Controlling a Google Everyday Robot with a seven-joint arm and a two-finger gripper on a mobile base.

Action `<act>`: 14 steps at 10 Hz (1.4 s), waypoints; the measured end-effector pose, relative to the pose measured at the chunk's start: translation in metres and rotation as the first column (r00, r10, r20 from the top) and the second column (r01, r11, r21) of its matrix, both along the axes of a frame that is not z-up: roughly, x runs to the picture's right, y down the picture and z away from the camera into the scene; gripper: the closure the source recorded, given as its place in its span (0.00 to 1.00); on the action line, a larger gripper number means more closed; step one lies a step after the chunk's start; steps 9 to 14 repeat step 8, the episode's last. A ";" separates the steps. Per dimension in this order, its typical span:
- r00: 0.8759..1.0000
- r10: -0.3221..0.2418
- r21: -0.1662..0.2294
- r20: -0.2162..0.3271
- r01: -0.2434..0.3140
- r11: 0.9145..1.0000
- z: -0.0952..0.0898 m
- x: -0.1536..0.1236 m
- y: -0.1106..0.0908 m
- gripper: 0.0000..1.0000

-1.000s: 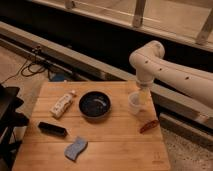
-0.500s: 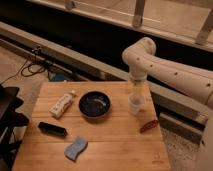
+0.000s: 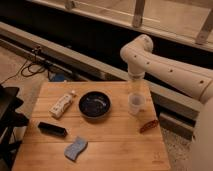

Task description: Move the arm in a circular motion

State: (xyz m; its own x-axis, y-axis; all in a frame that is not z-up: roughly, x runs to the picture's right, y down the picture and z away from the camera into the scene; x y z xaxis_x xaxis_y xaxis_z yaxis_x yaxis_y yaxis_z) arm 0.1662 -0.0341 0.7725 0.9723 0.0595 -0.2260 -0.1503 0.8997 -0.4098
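Hidden or unclear:
- Tool: one, right of centre, at the end of the arm's downward run, directly over the cup. It blurs into the cup's rim, so contact cannot be told, nor whether it is wide, narrow or holding anything
- Arm: one, white. It enters at the right edge, cut off there, bends at an elbow in the upper right and drops straight down
- Dark frame: left edge, cut off, kind unclear
- Worktop: one, wood, near edge cut by the bottom of the frame

On the worktop, one each:
- Cup: clear, right of the bowl, apart from it
- Bowl: dark, centre
- Bottle: white, lying left of the bowl
- Bar: black, lower left
- Sponge: blue, below the bowl
- Red-brown piece: small, lower right of the cup, kind unclear
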 end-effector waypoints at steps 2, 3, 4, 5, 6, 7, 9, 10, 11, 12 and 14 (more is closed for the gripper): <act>1.000 -0.008 0.009 0.003 0.008 1.000 0.002 -0.005 -0.006 0.20; 1.000 -0.015 0.021 0.007 0.014 1.000 0.008 -0.004 -0.015 0.20; 1.000 -0.017 0.029 0.015 0.017 0.999 0.010 -0.007 -0.019 0.20; 1.000 -0.017 0.033 0.017 0.016 0.999 0.010 -0.006 -0.019 0.20; 1.000 -0.014 0.036 0.017 0.014 0.999 0.007 -0.003 -0.015 0.20; 1.000 -0.015 0.039 0.018 0.014 0.999 0.005 -0.004 -0.013 0.20; 1.000 -0.015 0.045 0.018 0.014 0.999 0.005 -0.004 -0.014 0.20; 1.000 -0.015 0.045 0.018 0.014 0.999 0.005 -0.004 -0.014 0.20; 1.000 -0.015 0.045 0.018 0.014 0.999 0.005 -0.004 -0.014 0.20; 1.000 -0.015 0.045 0.018 0.014 0.999 0.005 -0.004 -0.014 0.20; 1.000 -0.015 0.045 0.018 0.014 0.999 0.005 -0.004 -0.014 0.20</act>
